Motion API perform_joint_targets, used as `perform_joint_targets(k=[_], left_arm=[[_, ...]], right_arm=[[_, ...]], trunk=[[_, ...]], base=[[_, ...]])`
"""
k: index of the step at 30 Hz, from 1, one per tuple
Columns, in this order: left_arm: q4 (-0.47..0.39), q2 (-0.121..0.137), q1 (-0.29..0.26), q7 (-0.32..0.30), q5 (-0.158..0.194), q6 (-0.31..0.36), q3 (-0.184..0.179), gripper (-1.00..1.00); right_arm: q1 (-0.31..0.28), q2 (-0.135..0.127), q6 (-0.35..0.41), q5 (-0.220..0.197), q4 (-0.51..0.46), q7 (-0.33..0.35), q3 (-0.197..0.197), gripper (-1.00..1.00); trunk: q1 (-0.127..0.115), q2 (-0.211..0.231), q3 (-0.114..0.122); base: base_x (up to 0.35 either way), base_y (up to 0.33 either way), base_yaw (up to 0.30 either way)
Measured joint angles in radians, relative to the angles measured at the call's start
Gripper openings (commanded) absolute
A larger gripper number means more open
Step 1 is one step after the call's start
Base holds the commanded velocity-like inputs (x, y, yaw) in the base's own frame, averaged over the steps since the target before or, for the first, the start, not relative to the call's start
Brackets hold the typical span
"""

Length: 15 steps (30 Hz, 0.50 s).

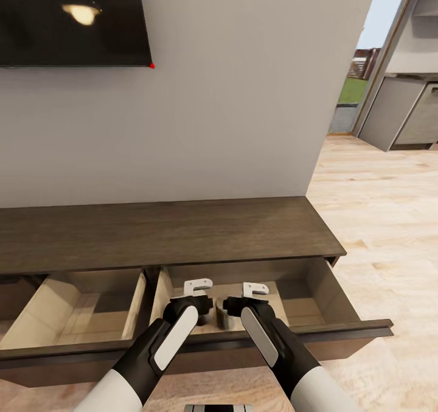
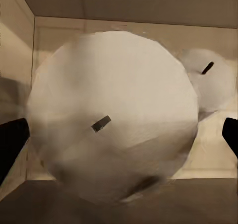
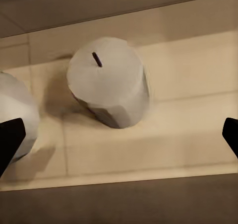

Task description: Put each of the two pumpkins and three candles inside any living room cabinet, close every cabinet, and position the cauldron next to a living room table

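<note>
Two drawers of the long brown cabinet are pulled out. Both arms reach down into the right-hand drawer.

The left gripper hangs right over a big white candle. The candle sits between its two dark fingertips, which are wide apart and do not touch it. So this hand is open and holds nothing. A second candle stands just past the first one, farther from the hand.

The right gripper is open too, with nothing between its tips. One candle stands ahead of it on the drawer floor, and another white candle is close beside one fingertip.

Each candle is short and round. It stands upright, with its long line going up and down and its dark wick pointing up toward the hand.

I think the job is partly done. Two candles lie in the drawer. I cannot tell if a third candle or the pumpkins are in there. The drawers are not shut yet, and the cauldron part looks not done.
</note>
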Motion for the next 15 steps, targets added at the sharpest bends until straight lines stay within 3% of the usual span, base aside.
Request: perform_joint_targets(k=[11,15], left_arm=[[0.000,0.000,0.000,-0.003,0.000,0.000,0.000,1.00],[0.000,0.000,0.000,-0.003,0.001,0.001,0.001,1.00]], right_arm=[[0.000,0.000,0.000,0.000,0.000,0.000,0.000,1.00],[0.000,0.000,0.000,0.000,0.000,0.000,0.000,1.00]], trunk=[[0.000,0.000,0.000],[-0.002,0.001,0.015]], base=[[0.000,0.000,0.000],[0.000,0.000,0.000]])
